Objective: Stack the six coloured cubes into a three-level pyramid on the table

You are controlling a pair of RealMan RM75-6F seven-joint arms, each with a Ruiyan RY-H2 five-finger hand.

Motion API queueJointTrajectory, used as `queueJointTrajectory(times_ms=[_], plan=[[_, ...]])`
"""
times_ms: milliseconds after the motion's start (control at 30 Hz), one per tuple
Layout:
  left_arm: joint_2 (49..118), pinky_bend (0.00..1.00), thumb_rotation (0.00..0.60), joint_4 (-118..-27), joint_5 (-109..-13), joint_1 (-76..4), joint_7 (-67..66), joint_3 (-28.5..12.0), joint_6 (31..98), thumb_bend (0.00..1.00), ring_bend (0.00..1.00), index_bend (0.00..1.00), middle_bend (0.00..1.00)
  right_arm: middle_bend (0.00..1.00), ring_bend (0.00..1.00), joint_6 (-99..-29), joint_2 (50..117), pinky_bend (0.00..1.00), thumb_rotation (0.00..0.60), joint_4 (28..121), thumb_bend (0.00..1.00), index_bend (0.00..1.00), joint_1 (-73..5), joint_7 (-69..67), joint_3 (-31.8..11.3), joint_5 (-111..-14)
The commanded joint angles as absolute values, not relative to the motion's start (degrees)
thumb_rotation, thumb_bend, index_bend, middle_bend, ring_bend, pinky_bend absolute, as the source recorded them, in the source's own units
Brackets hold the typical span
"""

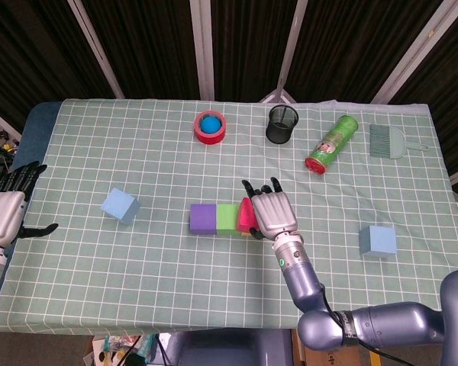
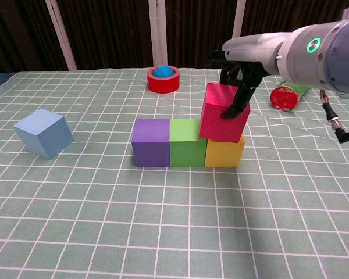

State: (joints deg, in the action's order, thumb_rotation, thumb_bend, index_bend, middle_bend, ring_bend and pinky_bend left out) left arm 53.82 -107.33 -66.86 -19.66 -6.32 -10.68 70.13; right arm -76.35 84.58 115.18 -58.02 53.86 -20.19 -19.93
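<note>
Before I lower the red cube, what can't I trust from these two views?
- Head view: right hand covers most of the yellow cube; red cube partly hidden.
- Chest view: contact between red cube and yellow cube unclear.
- Chest view: left hand is out of frame.

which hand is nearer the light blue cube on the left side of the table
Left. The left hand is open at the table's left edge, beside the light blue cube. The right hand is farther, holding the red cube over the right end of the cube row.

Tilted cube atop cube row
</note>
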Motion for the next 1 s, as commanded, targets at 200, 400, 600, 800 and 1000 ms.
queueJointTrajectory(times_ms=[200, 400, 600, 800, 1000], plan=[[53.7, 0.06, 0.6, -107.2, -66.6, -19.7, -5.9, -10.7, 70.0, 0.1, 0.0, 0.0, 0.0, 0.38, 0.21, -74.7, 85.5, 0.0, 0.6, 113.8, 0.32, 0.0, -59.6, 53.7, -19.3, -21.3], [53.8, 0.06, 0.6, -107.1, -66.8, -19.8, -5.5, -10.6, 70.0, 0.1, 0.0, 0.0, 0.0, 0.38, 0.21, -74.0, 86.2, 0.0, 0.6, 111.9, 0.32, 0.0, -60.4, 53.3, -18.1, -23.2], [53.8, 0.06, 0.6, -107.0, -66.7, -19.8, -5.3, -10.6, 70.0, 0.1, 0.0, 0.0, 0.0, 0.38, 0.21, -74.0, 86.9, 0.0, 0.6, 110.9, 0.32, 0.0, -61.3, 53.4, -17.9, -22.9], [53.9, 0.06, 0.6, -107.0, -66.9, -19.8, -5.2, -10.5, 70.0, 0.1, 0.0, 0.0, 0.0, 0.38, 0.21, -72.7, 87.1, 0.0, 0.6, 110.1, 0.32, 0.0, -61.8, 52.7, -17.4, -24.1], [54.0, 0.06, 0.6, -107.0, -66.9, -19.8, -4.8, -10.5, 70.1, 0.1, 0.0, 0.0, 0.0, 0.38, 0.21, -71.8, 87.0, 0.0, 0.6, 109.2, 0.32, 0.0, -62.3, 52.4, -16.7, -25.4]])
